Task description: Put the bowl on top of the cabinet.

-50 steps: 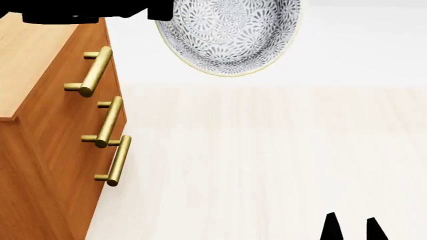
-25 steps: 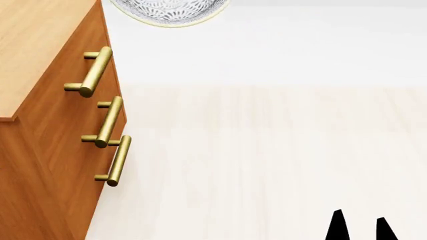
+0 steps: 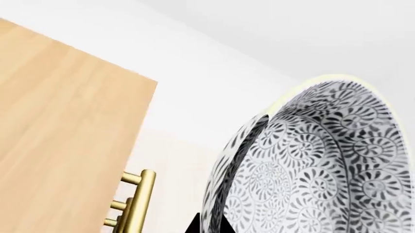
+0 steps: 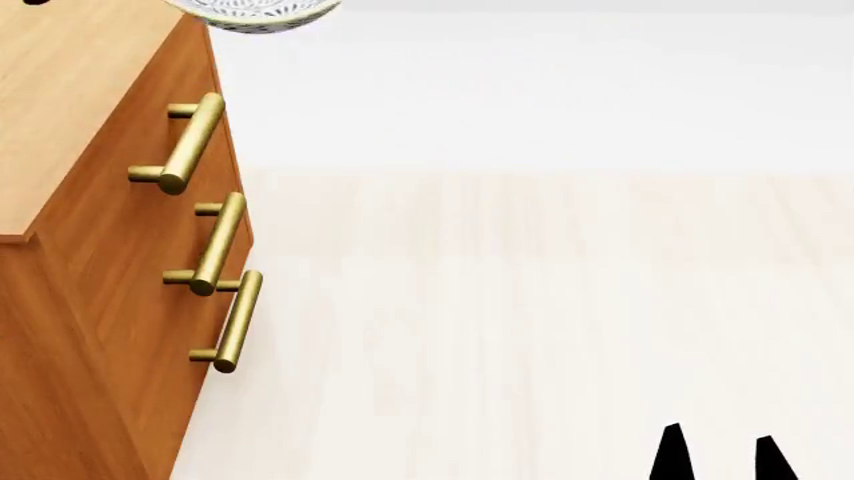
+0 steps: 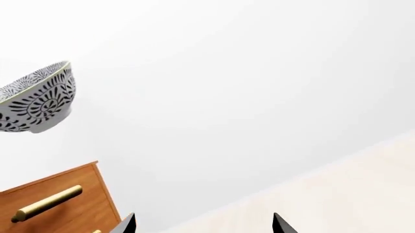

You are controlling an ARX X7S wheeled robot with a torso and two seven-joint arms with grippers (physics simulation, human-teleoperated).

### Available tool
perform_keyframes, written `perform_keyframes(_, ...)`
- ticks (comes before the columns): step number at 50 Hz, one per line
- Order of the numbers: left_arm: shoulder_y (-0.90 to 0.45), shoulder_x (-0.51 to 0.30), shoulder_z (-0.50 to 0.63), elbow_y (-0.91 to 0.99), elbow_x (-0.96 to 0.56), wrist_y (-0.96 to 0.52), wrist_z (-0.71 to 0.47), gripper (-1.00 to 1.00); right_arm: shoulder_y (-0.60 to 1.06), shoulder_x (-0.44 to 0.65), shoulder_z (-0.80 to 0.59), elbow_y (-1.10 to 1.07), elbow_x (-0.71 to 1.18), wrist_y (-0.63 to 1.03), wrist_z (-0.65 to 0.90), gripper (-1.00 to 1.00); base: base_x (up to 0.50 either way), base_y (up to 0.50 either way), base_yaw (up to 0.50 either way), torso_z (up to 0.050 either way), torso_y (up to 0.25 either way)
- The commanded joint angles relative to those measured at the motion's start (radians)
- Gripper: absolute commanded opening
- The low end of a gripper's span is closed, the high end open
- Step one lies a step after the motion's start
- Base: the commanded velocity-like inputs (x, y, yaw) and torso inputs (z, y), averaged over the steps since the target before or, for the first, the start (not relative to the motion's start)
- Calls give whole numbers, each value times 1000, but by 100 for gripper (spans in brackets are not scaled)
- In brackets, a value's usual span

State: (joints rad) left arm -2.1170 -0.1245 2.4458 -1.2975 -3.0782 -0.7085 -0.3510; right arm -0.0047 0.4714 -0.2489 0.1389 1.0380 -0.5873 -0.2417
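The bowl (image 3: pixel 311 165), white with a dense dark grey floral pattern and a pale rim, hangs tilted in the air. My left gripper (image 3: pixel 210 224) is shut on its wall, one dark finger on each side. In the head view only the bowl's lower edge (image 4: pixel 254 12) shows at the top, over the front corner of the cabinet (image 4: pixel 107 300). The right wrist view has the bowl (image 5: pixel 36 102) well above the cabinet (image 5: pixel 65 204). The cabinet's light wood top (image 3: pixel 58 121) lies beside and below the bowl. My right gripper (image 4: pixel 717 455) is low at the right, open (image 5: pixel 203 223) and holding nothing.
Three brass bar handles (image 4: pixel 187 140) stick out from the cabinet's front face. Pale wood floor (image 4: pixel 534 320) spreads to the right of the cabinet, with a white wall (image 4: pixel 534 90) behind it.
The bowl has moved up and to the left in the head view, from beside the cabinet to over its front corner, mostly off the top edge. The right gripper barely shifted.
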Motion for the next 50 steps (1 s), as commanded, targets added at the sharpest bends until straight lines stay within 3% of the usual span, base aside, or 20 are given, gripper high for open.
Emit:
perform_keyframes(1,3,-43,-138,-11,-47,28,-153,-100,-3,0,3,-3,-5,-2,2,100,0,0,0,0,0)
perform_keyframes(16,-3,-64,-205,-11,-41,71,-262,-100,-2,-3,2,-5,-10,3,1,100,0,0,0,0,0)
perform_keyframes(33,20,-83,-268,-11,-33,318,-503,-100,-7,-2,5,-12,-10,5,-1,100,0,0,0,1,1)
perform_keyframes(42,34,-91,-275,-11,-30,444,-565,-100,-1,-4,4,-7,-16,10,3,100,0,0,0,0,0)
perform_keyframes(50,38,-94,-265,-11,-25,465,-598,-100,-2,-6,5,-9,-24,9,7,100,0,0,0,0,1)
